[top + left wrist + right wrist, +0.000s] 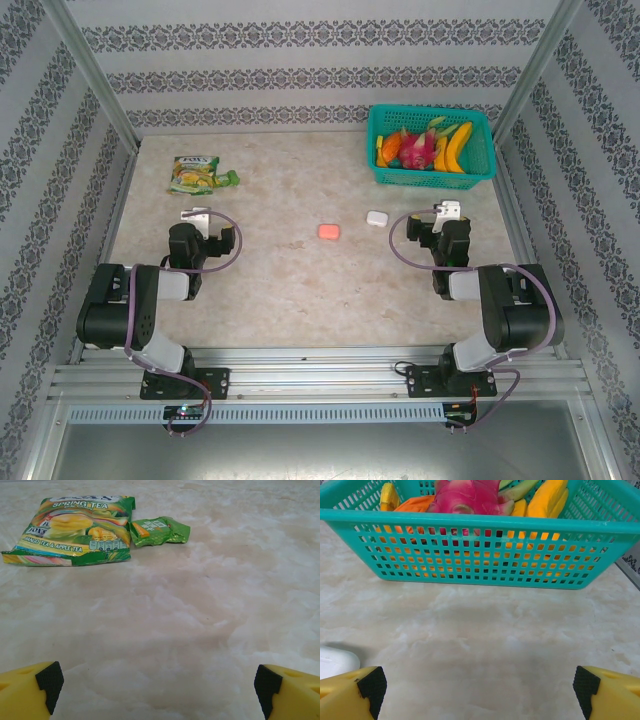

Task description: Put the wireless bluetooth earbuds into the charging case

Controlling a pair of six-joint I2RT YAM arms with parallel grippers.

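Bench [300, 290] as seen from above; both arms folded low along the near edge.

Left gripper [195, 214] over the left half of the bench, jaws spread wide, nothing between them; in the left wrist view the left gripper [160, 685] frames bare bench only.

Right gripper [450, 210] over the right half, jaws likewise released and wide; in the right wrist view the right gripper [480, 685] has only bench surface between its fingers.

Pink charging case [328, 231] lies about mid-bench, between the two grippers, apart from both; lid appears down.

White charging case [376, 217] lies just right of the pink one, slightly nearer the far edge, near the right gripper; the right wrist view catches its rounded edge [335, 661] just outside the left-hand finger; contact we cannot tell.

Whether the earbuds sit inside the cases we cannot tell.

Teal basket [432, 181] at the far right corner, holding dragon fruit [415, 148] and bananas [455, 148].

Tea packet [197, 173] lies flat near the far left corner; small green sachet [229, 178] just beside its right edge.
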